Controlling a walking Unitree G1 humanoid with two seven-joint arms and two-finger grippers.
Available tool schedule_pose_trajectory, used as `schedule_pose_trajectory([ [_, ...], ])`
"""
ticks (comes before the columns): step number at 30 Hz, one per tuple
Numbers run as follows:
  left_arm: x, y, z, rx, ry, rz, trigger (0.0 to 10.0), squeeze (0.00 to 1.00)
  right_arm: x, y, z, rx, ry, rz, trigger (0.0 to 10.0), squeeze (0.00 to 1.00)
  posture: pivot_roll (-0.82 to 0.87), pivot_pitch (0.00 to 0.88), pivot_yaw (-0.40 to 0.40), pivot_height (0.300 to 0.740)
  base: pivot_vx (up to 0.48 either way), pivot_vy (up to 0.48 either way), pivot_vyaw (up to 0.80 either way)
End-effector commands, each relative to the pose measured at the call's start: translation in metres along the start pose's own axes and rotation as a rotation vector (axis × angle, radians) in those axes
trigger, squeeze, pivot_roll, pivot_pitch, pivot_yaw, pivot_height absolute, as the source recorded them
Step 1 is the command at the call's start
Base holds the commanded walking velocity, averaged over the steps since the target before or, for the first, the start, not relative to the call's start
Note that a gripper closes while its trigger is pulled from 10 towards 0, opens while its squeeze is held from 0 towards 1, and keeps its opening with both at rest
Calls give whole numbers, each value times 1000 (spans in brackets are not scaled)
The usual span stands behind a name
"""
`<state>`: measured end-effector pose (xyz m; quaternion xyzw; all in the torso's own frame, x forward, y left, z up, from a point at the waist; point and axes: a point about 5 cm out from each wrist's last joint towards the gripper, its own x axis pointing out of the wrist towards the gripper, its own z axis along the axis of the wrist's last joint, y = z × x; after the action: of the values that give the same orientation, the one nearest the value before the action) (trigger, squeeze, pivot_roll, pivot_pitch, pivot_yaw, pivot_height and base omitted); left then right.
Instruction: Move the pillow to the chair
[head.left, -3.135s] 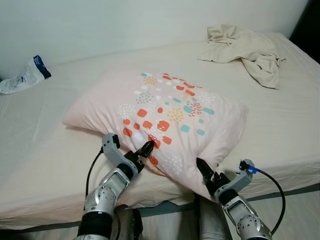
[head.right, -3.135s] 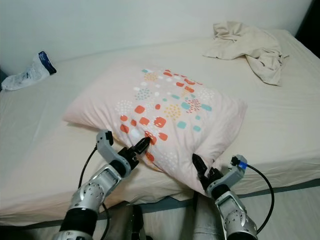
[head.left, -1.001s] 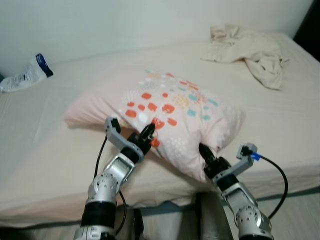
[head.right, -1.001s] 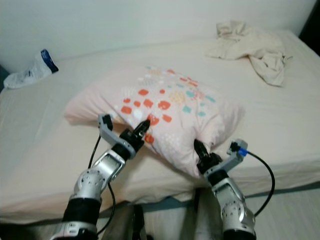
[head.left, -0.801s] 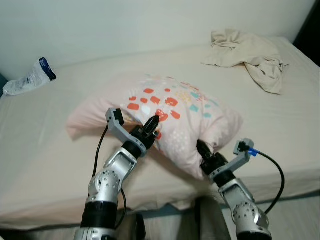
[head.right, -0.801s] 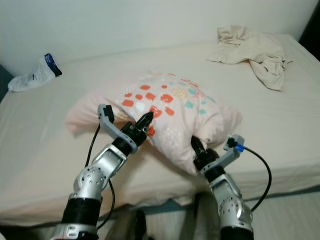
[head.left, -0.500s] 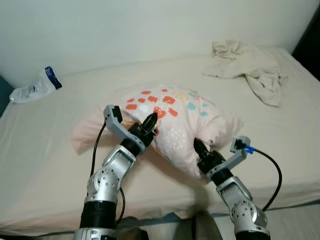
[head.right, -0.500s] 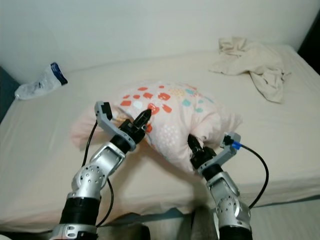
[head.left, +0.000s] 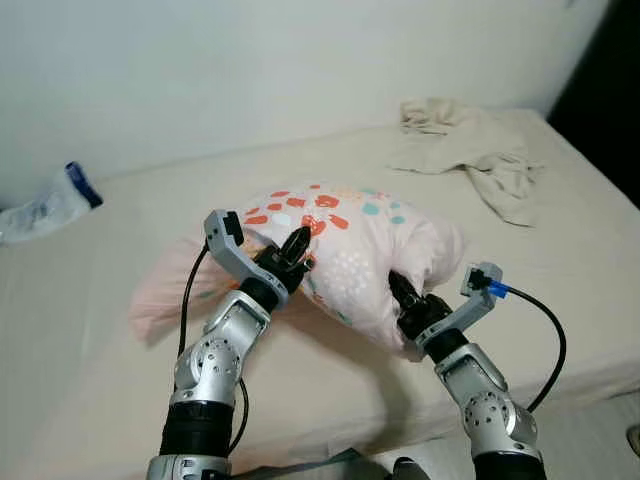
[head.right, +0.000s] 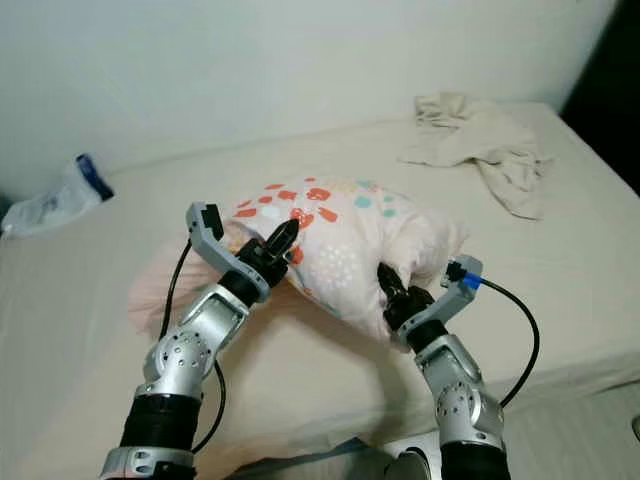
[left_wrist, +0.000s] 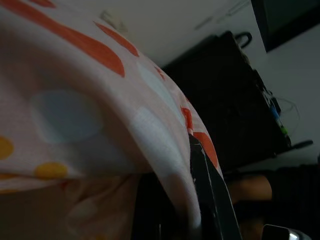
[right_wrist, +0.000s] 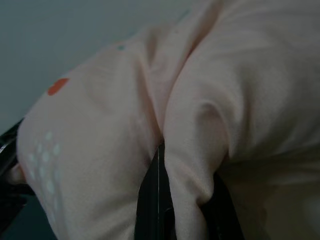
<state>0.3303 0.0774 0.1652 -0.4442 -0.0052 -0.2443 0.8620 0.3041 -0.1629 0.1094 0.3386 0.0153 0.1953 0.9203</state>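
A pale pink pillow (head.left: 350, 255) with orange, teal and yellow spots is held up off the bed (head.left: 90, 340), its left end still drooping onto the sheet. My left gripper (head.left: 297, 243) is shut on the pillow's near left edge. My right gripper (head.left: 398, 292) is shut on its near right corner, with fabric bunched around the fingers (right_wrist: 150, 195). In the left wrist view the spotted cloth (left_wrist: 90, 100) drapes over one black finger (left_wrist: 210, 195).
A crumpled beige cloth (head.left: 470, 145) lies at the bed's far right. A white and blue plastic bag (head.left: 45, 205) sits at the far left by the wall. A black piece of furniture stands to the right of the bed.
Both grippers have lifted the pillow higher off the bed and drawn it closer. The head camera has risen and shifted, so the bed sits lower in view.
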Motion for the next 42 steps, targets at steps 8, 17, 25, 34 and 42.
schedule_pose_trajectory([
  [8, -2, -1, -9, 22, 0, -22, 10000, 0, 9, 18, -13, -11, 70, 106, 10000, 0, -156, 74, 81, 740, 0, 0, 0],
  [17, -24, 27, -8, 227, 27, 123, 10000, 0, 5, 21, -32, -22, 124, 101, 10000, 0, -139, 75, 81, 740, 0, 0, 0],
  [25, -37, 42, 2, 572, 31, 195, 10000, 0, 0, 22, -49, -83, 173, 98, 10000, 0, -127, 72, 88, 740, 0, 0, 0],
  [34, -60, 68, -7, 863, 95, 195, 10000, 0, -8, 21, -58, -117, 205, 94, 10000, 0, -128, 74, 95, 740, 0, 0, 0],
  [42, -61, 72, -8, 880, 96, 209, 10000, 0, -10, 25, -62, -130, 207, 114, 10000, 0, -131, 77, 98, 740, 0, 0, 0],
])
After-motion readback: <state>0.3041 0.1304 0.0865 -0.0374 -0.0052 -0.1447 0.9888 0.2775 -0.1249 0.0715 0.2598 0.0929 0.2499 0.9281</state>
